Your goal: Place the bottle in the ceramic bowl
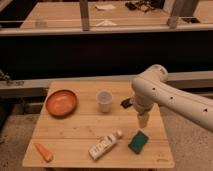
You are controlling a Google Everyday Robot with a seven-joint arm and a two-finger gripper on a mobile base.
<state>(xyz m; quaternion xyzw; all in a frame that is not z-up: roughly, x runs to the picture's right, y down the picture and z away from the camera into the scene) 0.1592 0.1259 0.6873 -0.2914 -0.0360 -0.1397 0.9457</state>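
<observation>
The bottle [104, 145] lies on its side near the front middle of the wooden table [75, 130], its white cap pointing right. The orange-brown ceramic bowl [61, 102] sits at the table's back left and holds nothing. My gripper [143, 120] hangs from the white arm [170, 97] over the right part of the table, up and to the right of the bottle and well above a green sponge [138, 141]. It is not touching the bottle.
A white translucent cup [104, 100] stands at the table's middle back. A small dark object [126, 103] lies behind my arm. An orange carrot-like piece [44, 151] lies at the front left corner. A dark bench and railing run behind the table.
</observation>
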